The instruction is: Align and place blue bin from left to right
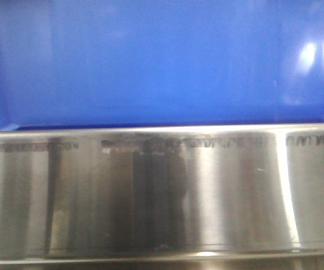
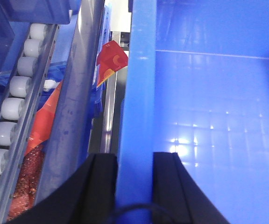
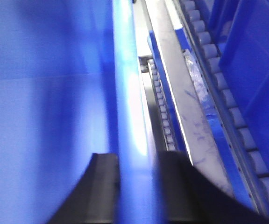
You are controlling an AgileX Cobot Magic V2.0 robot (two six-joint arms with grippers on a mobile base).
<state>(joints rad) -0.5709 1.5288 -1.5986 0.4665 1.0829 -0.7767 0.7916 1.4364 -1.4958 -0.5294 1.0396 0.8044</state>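
Observation:
The blue bin (image 1: 162, 62) fills the upper half of the front view, its smooth side wall close to the camera above a shiny metal rail. In the left wrist view my left gripper (image 2: 134, 161) is shut on the blue bin's left wall rim (image 2: 139, 93), one black finger outside, one inside over the bin's floor (image 2: 218, 116). My right gripper (image 3: 134, 161) clamps the bin's right wall rim (image 3: 127, 93) in the right wrist view, one finger on each side. Neither gripper shows in the front view.
A polished steel rail (image 1: 162, 191) runs across below the bin. Left of the bin are a grey bar (image 2: 74, 107), white conveyor rollers (image 2: 13, 107), and red-orange packets (image 2: 111, 60). To its right run a grey bar (image 3: 181, 93), rollers (image 3: 228, 112) and other blue bins (image 3: 256, 56).

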